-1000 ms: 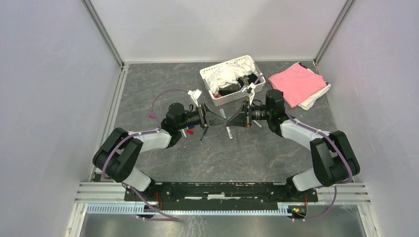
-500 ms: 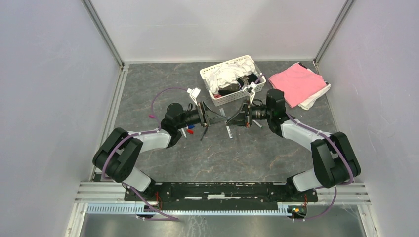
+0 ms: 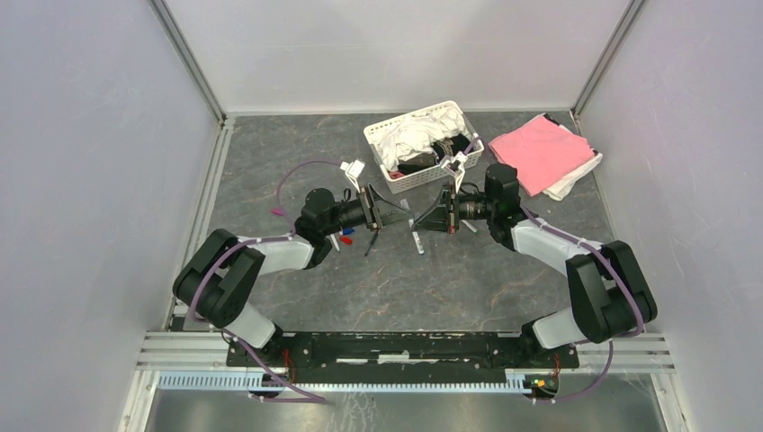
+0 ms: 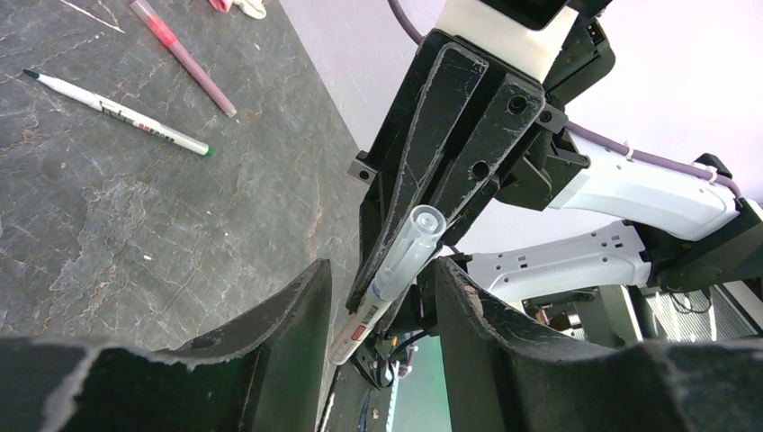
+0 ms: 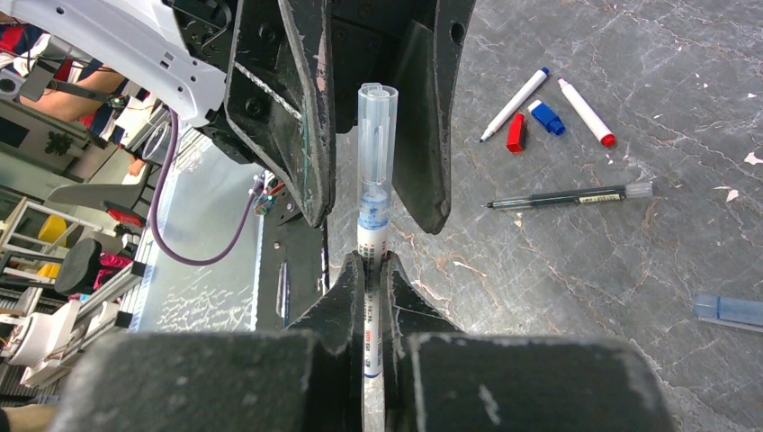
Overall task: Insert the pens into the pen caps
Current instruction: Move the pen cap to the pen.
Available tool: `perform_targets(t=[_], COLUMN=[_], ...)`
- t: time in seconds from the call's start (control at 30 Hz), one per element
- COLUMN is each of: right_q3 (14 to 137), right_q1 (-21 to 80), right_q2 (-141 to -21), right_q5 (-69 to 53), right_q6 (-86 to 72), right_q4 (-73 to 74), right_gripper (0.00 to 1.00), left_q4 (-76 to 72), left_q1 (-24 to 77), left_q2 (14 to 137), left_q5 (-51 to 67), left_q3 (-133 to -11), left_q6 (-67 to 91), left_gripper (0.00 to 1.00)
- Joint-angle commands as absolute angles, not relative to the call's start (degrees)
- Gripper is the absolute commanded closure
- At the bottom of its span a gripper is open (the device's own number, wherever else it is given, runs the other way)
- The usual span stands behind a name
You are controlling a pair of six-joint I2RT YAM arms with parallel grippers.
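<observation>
**Top view, centre of frame.** The left fingers (image 3: pixel 382 216) and right fingers (image 3: pixel 434 214) meet tip to tip above the desk (image 3: pixel 450 279). Compared with a second earlier, the left wrist has hardly moved. The right arm shows no visible movement.

**Right wrist view.** The right fingers are clamped on the barrel of the held pen (image 5: pixel 371 236), whose far end wears a clear cap (image 5: pixel 378 135). The left fingers stand half spread on either side of that cap, with a gap on each side, and grip nothing. The cap appears to be seated, but this insertion is probably still under way and the left fingers are closing around the cap. Whether the cap is pressed fully home cannot be told.

**Remaining work.**
- Upper right of the right wrist view: a blue-ended pen (image 5: pixel 513 105) and a red-ended pen (image 5: pixel 585 112) lie loose, with a red cap (image 5: pixel 516 132) and a blue cap (image 5: pixel 546 118) between them.
- Below these lies a dark pen (image 5: pixel 567 196), and a bluish cap (image 5: pixel 727 310) sits at the right edge.
- Upper left of the left wrist view: a green-tipped pen (image 4: pixel 117 112) and a pinkish pen (image 4: pixel 184 58).
- Several pairings therefore seem outstanding.

**Containers.** A white basket (image 3: pixel 371 135), upper centre of the top view, holds crumpled white cloth and dark items. No pen or cap can be made out in it. A folded pink cloth (image 3: pixel 540 153) lies just to its right.
</observation>
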State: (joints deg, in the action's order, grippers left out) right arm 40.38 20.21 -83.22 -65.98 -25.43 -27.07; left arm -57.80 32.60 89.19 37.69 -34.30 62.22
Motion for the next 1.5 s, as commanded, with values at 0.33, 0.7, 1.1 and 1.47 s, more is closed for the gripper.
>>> perform_targets(t=[0.33,0.7,1.1,1.47], right_q3=[40.17,40.43,40.10,42.16], right_q1=[20.36,20.42,21.76,22.99], right_q2=[-82.23,-82.97,-82.23,-83.14], right_q5=[-66.57,-65.32,-63.04,-59.35], right_q6=[-26.94,-27.15,-22.13,-21.53], right_q4=[-30.41,-29.18,-21.60,-18.12], right_gripper=[1.00,0.99,0.52,1.00], left_q4=[-57.66,-61.47,-57.49,-54.33], left_q1=[33.30,33.77,33.78,33.75], left_q2=[90.49,92.83,91.37,89.20], left_q5=[40.52,41.59,33.99,31.42], left_q3=[-37.18,-37.82,-38.58,-38.46], left_q6=[61.83,64.29,62.50,60.81], left_gripper=[0.59,0.97,0.98,0.94])
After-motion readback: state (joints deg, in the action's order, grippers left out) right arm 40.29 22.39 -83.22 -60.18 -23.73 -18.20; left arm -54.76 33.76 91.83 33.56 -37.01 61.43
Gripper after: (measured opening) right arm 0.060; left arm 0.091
